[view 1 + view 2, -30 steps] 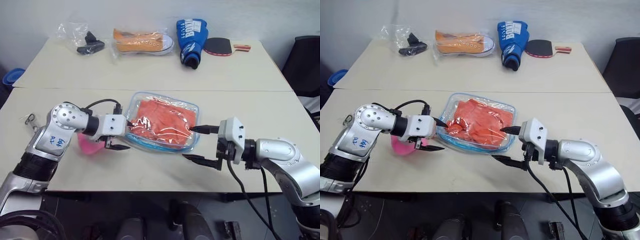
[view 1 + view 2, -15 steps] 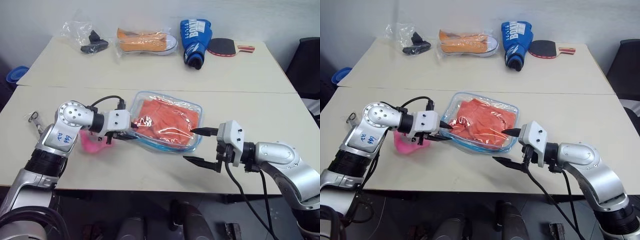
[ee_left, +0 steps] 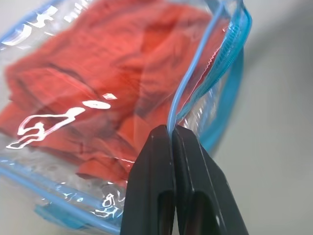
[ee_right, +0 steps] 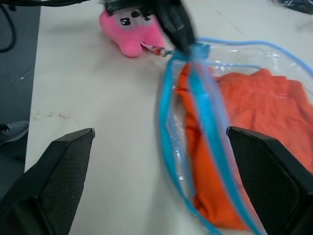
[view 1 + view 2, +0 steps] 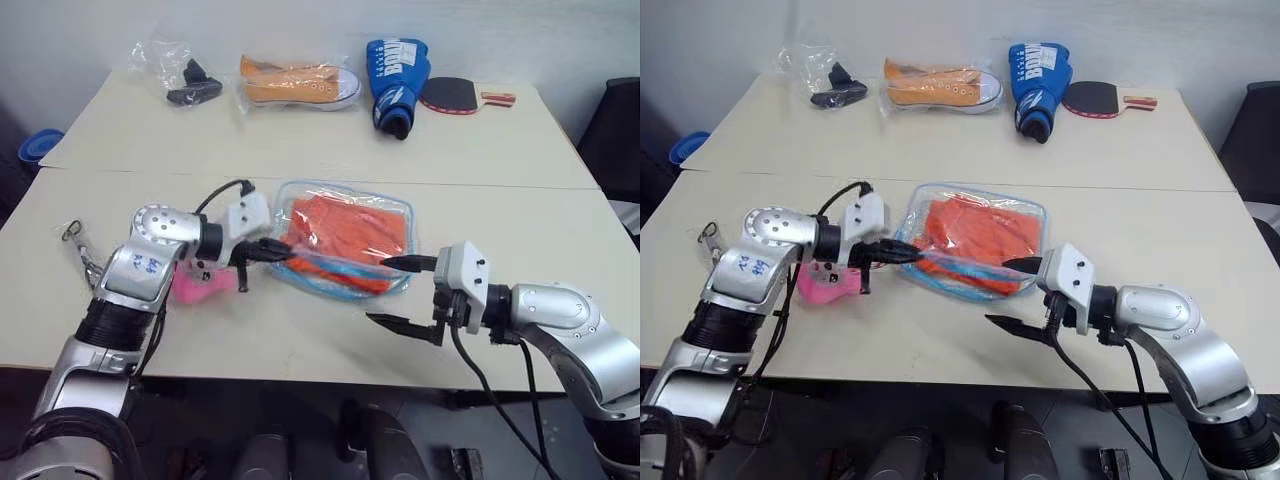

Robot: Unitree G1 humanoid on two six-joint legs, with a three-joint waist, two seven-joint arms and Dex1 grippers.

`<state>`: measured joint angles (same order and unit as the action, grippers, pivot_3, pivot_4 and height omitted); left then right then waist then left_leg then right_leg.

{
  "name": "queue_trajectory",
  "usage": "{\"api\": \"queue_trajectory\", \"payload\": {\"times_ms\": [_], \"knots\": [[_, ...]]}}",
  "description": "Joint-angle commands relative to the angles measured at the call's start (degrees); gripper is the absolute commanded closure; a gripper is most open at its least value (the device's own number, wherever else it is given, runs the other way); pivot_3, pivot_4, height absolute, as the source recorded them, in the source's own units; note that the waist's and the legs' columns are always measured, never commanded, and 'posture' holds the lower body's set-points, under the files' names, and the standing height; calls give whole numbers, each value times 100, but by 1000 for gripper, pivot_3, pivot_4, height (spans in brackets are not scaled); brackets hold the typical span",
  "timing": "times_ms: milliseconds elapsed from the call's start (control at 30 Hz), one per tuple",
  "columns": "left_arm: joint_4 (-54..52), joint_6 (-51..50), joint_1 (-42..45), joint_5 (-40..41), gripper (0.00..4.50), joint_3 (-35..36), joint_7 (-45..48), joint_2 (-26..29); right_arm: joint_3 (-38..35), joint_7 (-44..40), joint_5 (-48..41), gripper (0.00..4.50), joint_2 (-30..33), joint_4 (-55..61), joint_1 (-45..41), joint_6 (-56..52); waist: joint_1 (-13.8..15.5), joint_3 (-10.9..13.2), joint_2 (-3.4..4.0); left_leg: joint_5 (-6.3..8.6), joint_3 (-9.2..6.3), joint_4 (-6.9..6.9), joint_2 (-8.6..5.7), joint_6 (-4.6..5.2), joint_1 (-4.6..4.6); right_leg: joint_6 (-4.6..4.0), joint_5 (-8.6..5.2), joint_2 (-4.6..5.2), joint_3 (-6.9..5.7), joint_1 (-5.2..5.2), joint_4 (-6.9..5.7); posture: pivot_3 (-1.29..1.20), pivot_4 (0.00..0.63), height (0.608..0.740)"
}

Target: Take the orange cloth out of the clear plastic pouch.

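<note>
The pale, smooth tabletop (image 5: 300, 330) runs wide and flat, with a seam between its near and far halves. On the near half lies the clear plastic pouch (image 5: 345, 250), a flat rectangle of glossy see-through vinyl with rounded corners and a light blue trim and zipper; the upper rim of its near edge is lifted at the left corner, while its underside stays flat on the table. Inside it sits the orange cloth (image 5: 350, 235), soft, wrinkled and folded, filling most of the pouch and fully enclosed by the plastic.

The left gripper (image 5: 268, 250) has its two black fingers (image 3: 161, 196) pressed flat together on the thin blue rim of the pouch at that lifted corner, as the left wrist view shows closely. The right gripper (image 5: 400, 292) hangs just beside the pouch's opposite end, its fingers spread wide apart with nothing held between them, one tip near the pouch's corner.

Along the far half stand an orange sneaker (image 5: 298, 82) with a white sole in a thin wrapper, a blue boxing glove (image 5: 397, 72), a table tennis paddle (image 5: 450, 95) with a dark rounded face, and a crinkled clear bag (image 5: 175, 75) holding a black item. A small pink plush toy (image 5: 195, 285), fuzzy and rounded, lies under the left wrist, near the pouch's lifted corner.
</note>
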<state>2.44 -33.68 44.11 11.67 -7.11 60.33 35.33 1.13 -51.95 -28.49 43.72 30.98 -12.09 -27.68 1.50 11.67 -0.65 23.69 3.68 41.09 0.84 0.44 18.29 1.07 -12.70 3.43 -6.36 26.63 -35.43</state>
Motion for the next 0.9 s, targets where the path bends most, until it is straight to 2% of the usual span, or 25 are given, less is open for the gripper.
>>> {"api": "queue_trajectory", "payload": {"times_ms": [33,100,167,200,233,367,467,500,567,733,900], "knots": [[-615,-990,14,537,4494,425,-539,-312,92,69,18,178,-69,248,70,27,-6,0,0,0,0,-1,0,0,-1,0,0,0,1,-1,0,0,150,740],[-943,-1209,-137,619,4500,430,-710,-403,214,258,139,571,-213,138,6,-3,-34,0,0,0,2,-2,1,-1,-5,0,0,0,3,-2,-2,0,150,740],[-1183,-1383,-270,710,4500,478,-937,-542,377,412,335,1308,-365,-4,-115,36,-54,0,0,-2,5,-3,2,-5,-9,0,0,-1,7,-2,-6,0,150,740],[-1270,-1469,-306,756,4500,505,-1050,-615,484,474,485,1465,-424,-90,-183,88,-53,0,0,-4,5,-3,2,-8,-11,0,0,-1,8,-1,-7,0,150,740],[-1360,-1551,-333,794,4500,513,-1146,-671,620,550,709,1977,-477,-208,-266,175,-51,0,0,-6,3,-2,2,-12,-10,-1,0,-1,8,-1,-8,0,150,740],[-1638,-1664,-441,854,4500,425,-1289,-695,984,1030,1450,3215,-758,-711,-606,286,-35,0,0,-8,3,0,0,-15,-11,-1,0,1,10,-1,-10,0,150,740],[-1689,-1672,-469,875,4500,387,-1351,-682,1150,1208,1830,3215,-883,-958,-738,371,-32,0,0,-9,3,-2,0,-17,-10,-2,-1,1,9,0,-8,0,150,740],[-1684,-1681,-466,883,4500,385,-1396,-703,1196,1236,1962,3053,-885,-1024,-763,412,-32,0,0,-9,3,-2,0,-17,-10,-2,-1,1,9,0,-8,0,150,740],[-1712,-1672,-490,897,4500,356,-1454,-734,1307,1370,2295,2573,-897,-1152,-830,530,-26,0,0,-9,3,-2,0,-18,-9,-2,-1,1,8,0,-6,0,150,740],[-1780,-1664,-527,943,4500,280,-1549,-757,1499,1539,2800,920,-1008,-1385,-953,745,-28,0,0,-10,3,-2,0,-18,-9,-2,-1,1,8,0,-6,0,150,740],[-1784,-1653,-490,978,4500,194,-1608,-791,1574,1751,3094,920,-1368,-1645,-1143,728,-37,0,0,-11,3,-2,0,-20,-10,-2,-1,1,8,0,-7,0,150,740]]}}
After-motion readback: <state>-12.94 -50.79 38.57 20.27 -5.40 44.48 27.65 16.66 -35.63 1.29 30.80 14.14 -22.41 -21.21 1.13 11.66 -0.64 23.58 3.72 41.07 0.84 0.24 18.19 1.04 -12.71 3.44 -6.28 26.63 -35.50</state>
